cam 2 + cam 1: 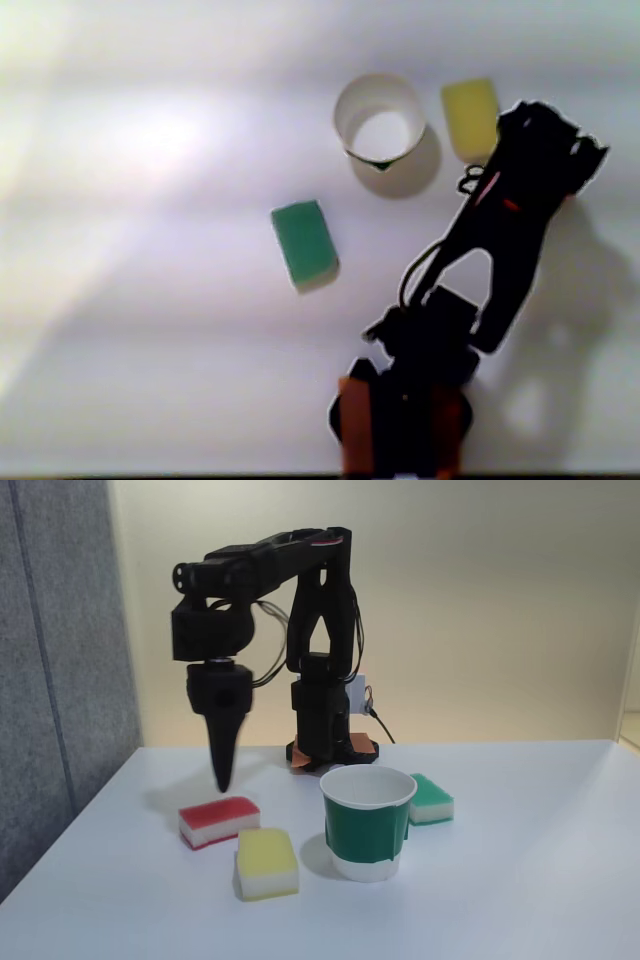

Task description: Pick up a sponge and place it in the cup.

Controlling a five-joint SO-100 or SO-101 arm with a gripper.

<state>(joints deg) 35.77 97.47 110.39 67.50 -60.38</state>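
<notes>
Fixed view, near to far: yellow sponge [266, 863] nearest, cup [367, 822] to its right. Red sponge [219, 821] lies left of the cup, long axis running left-right. Gripper [224, 780] hangs just behind and above it, tip pointing down, fingers together, holding nothing. Judgement: open, then a short drop toward the near side.

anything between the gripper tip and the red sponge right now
Nothing. In the fixed view the gripper hangs just above the back of the red sponge, with bare white table between them.
</notes>
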